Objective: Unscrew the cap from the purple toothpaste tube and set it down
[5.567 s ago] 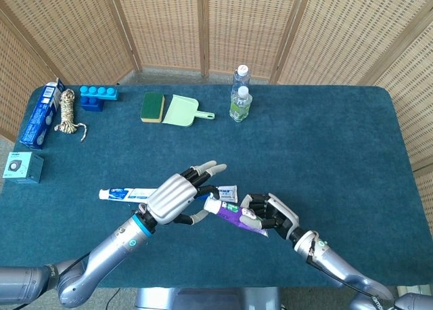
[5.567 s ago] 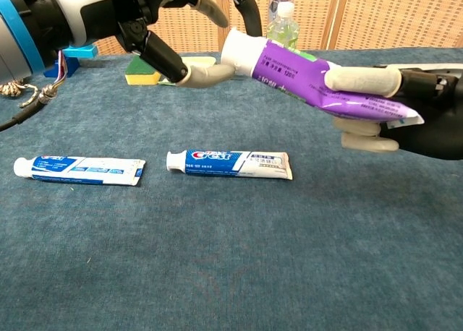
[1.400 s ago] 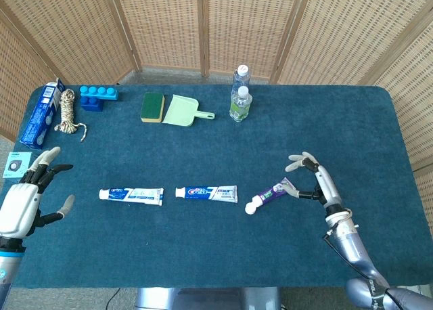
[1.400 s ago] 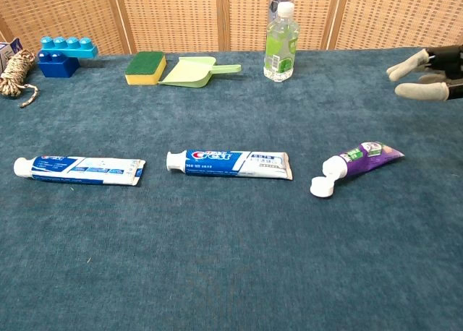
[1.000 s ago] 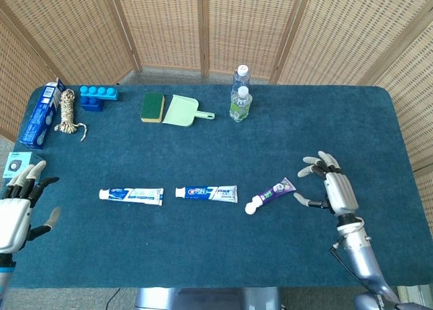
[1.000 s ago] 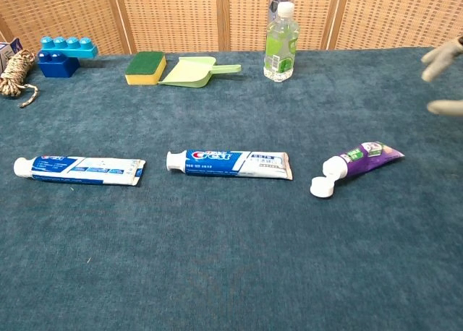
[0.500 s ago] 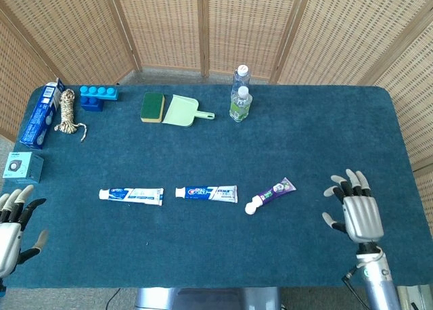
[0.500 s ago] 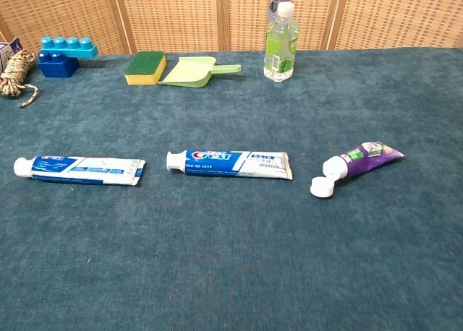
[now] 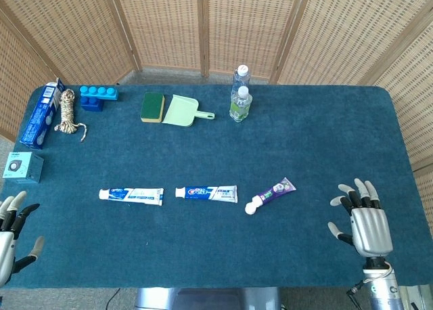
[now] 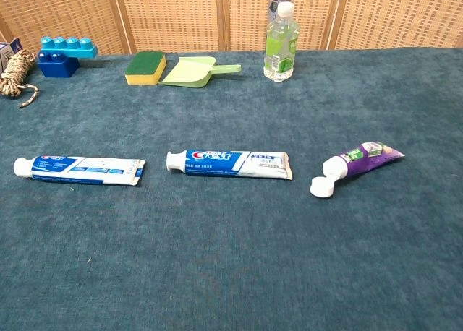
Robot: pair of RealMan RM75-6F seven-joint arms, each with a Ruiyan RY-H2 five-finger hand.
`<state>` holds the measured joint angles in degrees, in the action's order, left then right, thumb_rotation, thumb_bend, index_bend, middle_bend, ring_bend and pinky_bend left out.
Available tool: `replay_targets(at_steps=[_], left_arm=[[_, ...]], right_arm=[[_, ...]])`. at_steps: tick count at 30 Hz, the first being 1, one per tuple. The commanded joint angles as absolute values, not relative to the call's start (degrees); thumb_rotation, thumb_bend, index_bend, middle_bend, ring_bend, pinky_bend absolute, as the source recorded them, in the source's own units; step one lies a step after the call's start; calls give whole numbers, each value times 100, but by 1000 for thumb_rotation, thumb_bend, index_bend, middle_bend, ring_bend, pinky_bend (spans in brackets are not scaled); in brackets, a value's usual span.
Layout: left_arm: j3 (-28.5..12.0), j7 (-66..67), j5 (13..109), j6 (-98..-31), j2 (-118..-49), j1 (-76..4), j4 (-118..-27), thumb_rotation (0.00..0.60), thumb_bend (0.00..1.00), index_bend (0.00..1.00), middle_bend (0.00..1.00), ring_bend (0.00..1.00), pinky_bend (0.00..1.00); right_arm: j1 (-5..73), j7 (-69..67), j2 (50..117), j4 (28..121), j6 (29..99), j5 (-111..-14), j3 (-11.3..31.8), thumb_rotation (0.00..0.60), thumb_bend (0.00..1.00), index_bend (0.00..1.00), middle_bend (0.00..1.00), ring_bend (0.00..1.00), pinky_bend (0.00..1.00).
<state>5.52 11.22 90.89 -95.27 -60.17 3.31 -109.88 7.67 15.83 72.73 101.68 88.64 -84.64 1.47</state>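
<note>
The purple toothpaste tube lies flat on the blue cloth, right of centre, its open neck pointing to the lower left. Its white cap rests on the cloth at that neck, flipped open and still hinged to the tube. My right hand hovers near the table's front right corner, fingers spread, holding nothing. At the front left edge my left hand is partly cut off by the frame, fingers apart and empty. Neither hand shows in the chest view.
Two blue-and-white toothpaste tubes lie in a row left of the purple one. At the back stand two bottles, a green dustpan, a sponge, a blue block, a rope coil and boxes.
Both hands have drawn back toward the front edge and outward, away from the tubes. The purple tube and its cap have lain still since 1.4 s ago.
</note>
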Motion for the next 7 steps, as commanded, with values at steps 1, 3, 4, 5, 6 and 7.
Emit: replay_targets(at_steps=[1, 3, 4, 5, 6, 7], left_arm=[[549, 1117, 9114, -9531, -6013, 357, -11007, 600, 346, 163, 52, 0, 0], [551, 1108, 9147, -9549, -6013, 390, -11003, 600, 347, 163, 52, 0, 0], [551, 1106, 9152, -9549, -6011, 401, -10998, 600, 347, 163, 52, 0, 0], [551, 1103, 9148, -9543, -6004, 415, -10998, 600, 347, 162, 52, 0, 0], [549, 1099, 9147, -9540, -6001, 420, -10999, 600, 347, 162, 51, 0, 0], [543, 1090, 9145, -9534, -5995, 429, -11001, 600, 346, 162, 51, 0, 0]], right_arm=[[745, 1560, 7288, 10150, 8847, -8466, 150, 600, 204, 427, 262, 66, 67], [737, 1507, 7307, 10147, 8826, -8490, 154, 600, 204, 428, 262, 66, 67], [734, 1499, 7311, 10145, 8820, -8500, 160, 600, 203, 428, 262, 66, 67], [732, 1494, 7315, 10148, 8808, -8512, 164, 600, 203, 428, 261, 66, 68], [730, 1490, 7316, 10151, 8802, -8516, 166, 600, 203, 428, 262, 66, 68], [726, 1470, 7321, 10160, 8791, -8520, 172, 600, 204, 428, 262, 66, 68]])
